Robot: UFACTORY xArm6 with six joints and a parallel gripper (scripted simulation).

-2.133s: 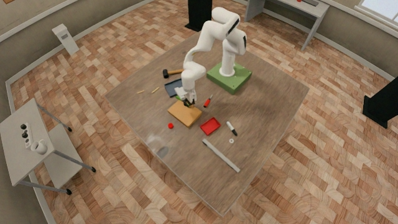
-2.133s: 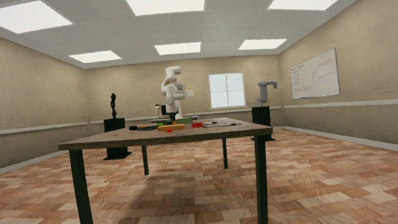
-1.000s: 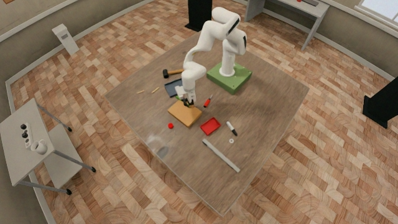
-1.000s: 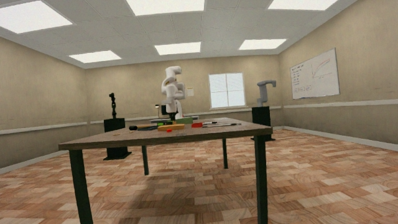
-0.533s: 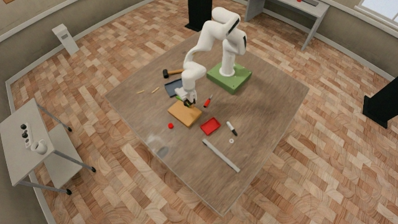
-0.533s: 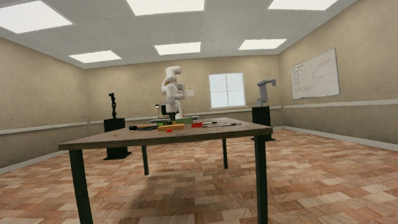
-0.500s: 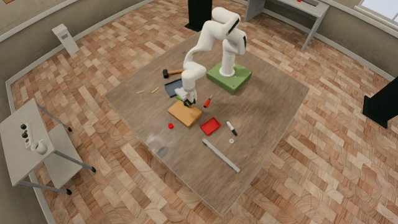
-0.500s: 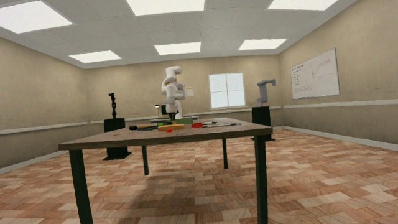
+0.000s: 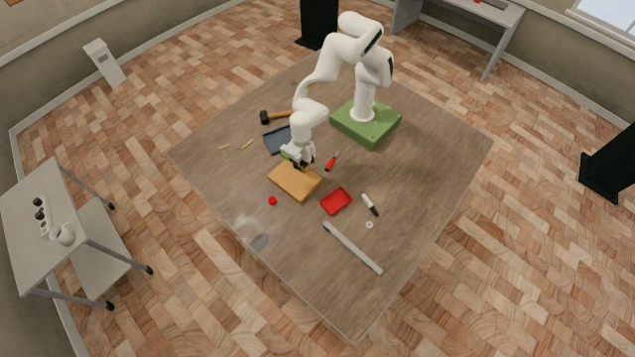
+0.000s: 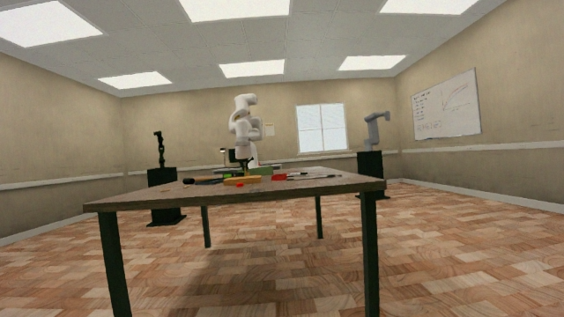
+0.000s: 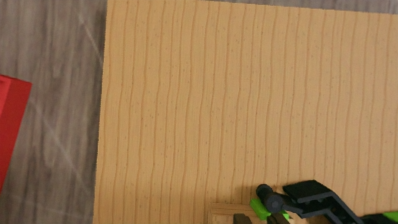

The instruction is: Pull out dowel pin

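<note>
The tan bench board (image 9: pixel 293 184) (image 10: pixel 242 180) (image 11: pixel 225 100) lies near the middle of the table. My gripper (image 9: pixel 300 166) (image 10: pixel 243 167) points straight down at the board's back edge. It is shut on the dowel pin of the small wooden block (image 11: pixel 223 215), and my fingers hide the pin itself. The green and black spring clamp (image 9: pixel 286 156) (image 11: pixel 307 199) sits right beside the block at that edge. Only a corner of the block shows, at the bottom of the wrist view. I cannot see the bench stop or whether anything loose lies against it.
A red tray (image 9: pixel 335 200) (image 10: pixel 278 177) (image 11: pixel 10 125) lies right of the board, with a red-handled screwdriver (image 9: pixel 331 162), a marker (image 9: pixel 369 204), a washer (image 9: pixel 369 224) and a grey bar (image 9: pixel 352 247) nearby. A red cap (image 9: pixel 272 200), a dark tray (image 9: pixel 278 140) and a mallet (image 9: pixel 273 116) lie around the board.
</note>
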